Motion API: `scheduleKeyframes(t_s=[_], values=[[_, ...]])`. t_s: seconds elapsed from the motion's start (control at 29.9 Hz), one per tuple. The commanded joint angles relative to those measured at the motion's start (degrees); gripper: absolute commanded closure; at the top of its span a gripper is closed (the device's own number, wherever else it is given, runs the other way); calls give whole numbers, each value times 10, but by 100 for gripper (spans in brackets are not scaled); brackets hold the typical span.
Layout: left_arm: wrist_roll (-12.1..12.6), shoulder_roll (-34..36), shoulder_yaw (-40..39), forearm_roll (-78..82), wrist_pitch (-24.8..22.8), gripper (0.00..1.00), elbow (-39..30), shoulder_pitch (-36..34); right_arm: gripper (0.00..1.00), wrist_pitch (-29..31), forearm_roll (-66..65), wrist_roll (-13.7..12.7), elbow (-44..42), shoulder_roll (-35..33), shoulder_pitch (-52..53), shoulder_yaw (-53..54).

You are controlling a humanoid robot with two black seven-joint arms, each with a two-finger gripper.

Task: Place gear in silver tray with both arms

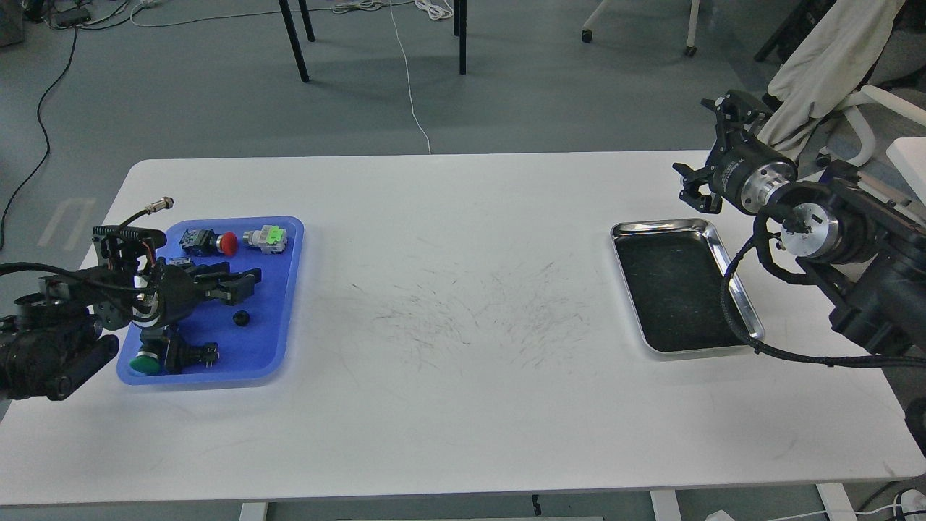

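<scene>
The left gripper (242, 284) hangs over the blue tray (271, 340), fingers apart, near a small black gear (241, 317). The silver tray (738, 289) lies bare at the table's right side. The right gripper (712, 148) gapes above the tray's far corner

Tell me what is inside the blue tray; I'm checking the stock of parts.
The blue tray holds a red-capped button, a green-and-silver part, a small black gear and a green-capped button. The left tool hovers over it, hiding whatever lies beneath.
</scene>
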Motion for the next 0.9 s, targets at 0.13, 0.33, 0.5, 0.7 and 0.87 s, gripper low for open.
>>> scheduleKeyframes(t_s=[0.13,0.33,0.5,0.7,0.87], values=[[0,-2,0,-1,1,38,2,10,1,1,-1,1,0,1,0,0],[0,-3,-1,-3,4,38,3,20,1,0,-1,1,0,-1,-3,0],[0,-8,0,-1,13,39,4,21,1,0,-1,1,0,-1,-6,0],[0,-30,0,2,19,55,41,21,1,0,-1,1,1,-1,-6,0],[0,-32,1,5,19,67,46,21,1,0,-1,1,1,-1,-6,0]])
